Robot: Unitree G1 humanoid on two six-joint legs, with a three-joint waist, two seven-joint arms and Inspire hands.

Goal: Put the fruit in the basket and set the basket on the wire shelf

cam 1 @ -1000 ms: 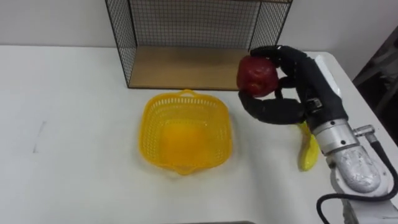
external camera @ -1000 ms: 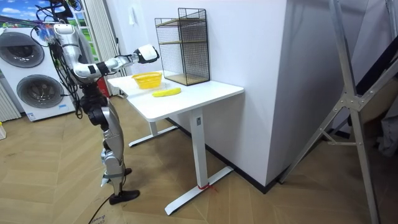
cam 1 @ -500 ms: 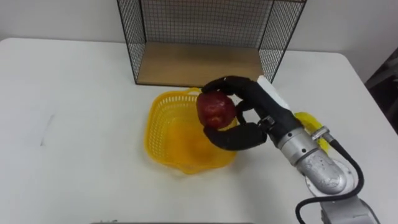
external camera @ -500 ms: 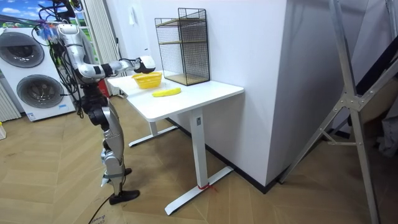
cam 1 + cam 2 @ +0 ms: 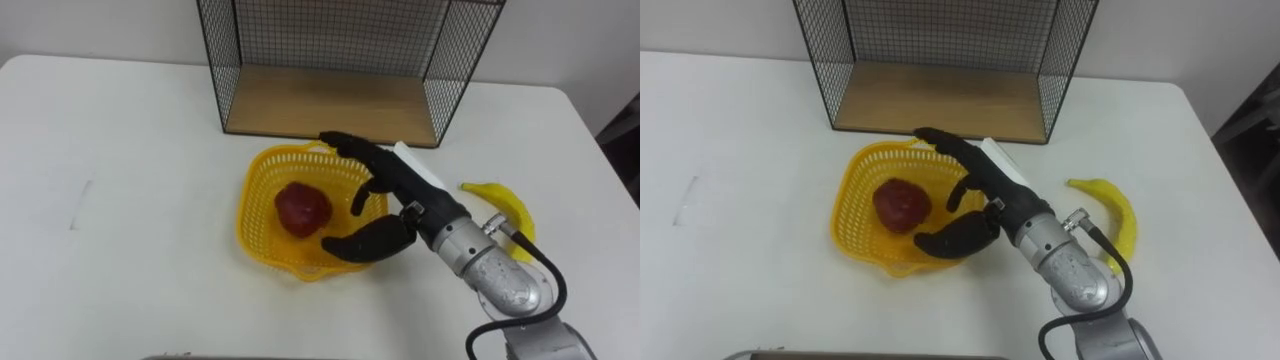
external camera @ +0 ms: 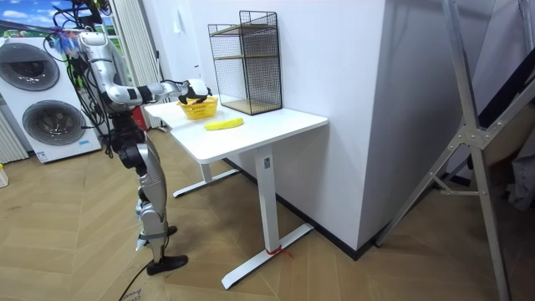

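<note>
On the white surface [image 5: 120,150] a yellow basket [image 5: 252,205] sits just in front of the wire shelf [image 5: 330,105], with a red apple [image 5: 303,209] lying inside it. The right hand [image 5: 395,195] hovers over the basket's right side, fingers spread, holding nothing. A banana [image 5: 503,205] lies farther right.

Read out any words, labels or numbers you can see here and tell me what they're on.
No readable text: none on the yellow basket, the apple, the banana, the wire shelf, the white table or the right hand.
The washing machines in the room view: any print too small to read.
</note>
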